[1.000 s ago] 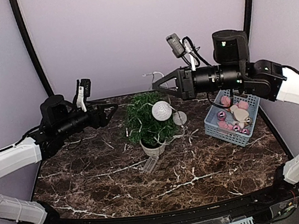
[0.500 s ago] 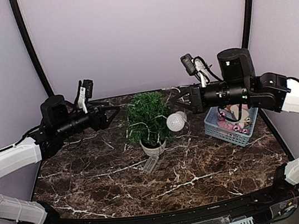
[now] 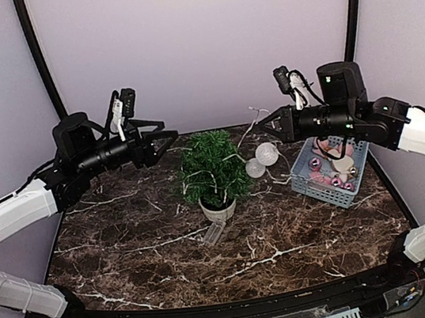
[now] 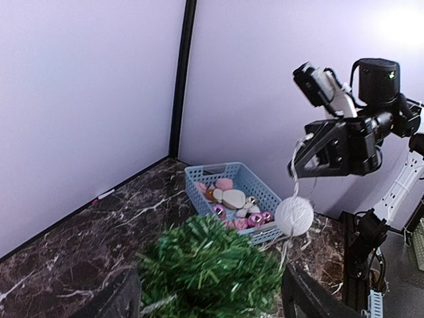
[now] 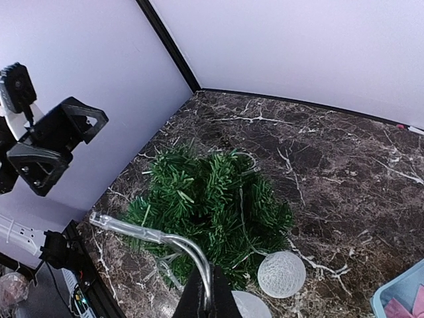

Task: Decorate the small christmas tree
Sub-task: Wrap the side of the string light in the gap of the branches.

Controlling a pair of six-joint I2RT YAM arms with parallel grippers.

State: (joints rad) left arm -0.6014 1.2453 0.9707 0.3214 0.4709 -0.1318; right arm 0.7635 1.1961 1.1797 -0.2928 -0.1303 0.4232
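Dangling light string (image 3: 267,153) between tree (image 3: 213,171), basket (image 3: 306,183)

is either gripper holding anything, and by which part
The right gripper is shut on the light string, gripping its clear cord; the white balls hang below. The left gripper is open and holds nothing.
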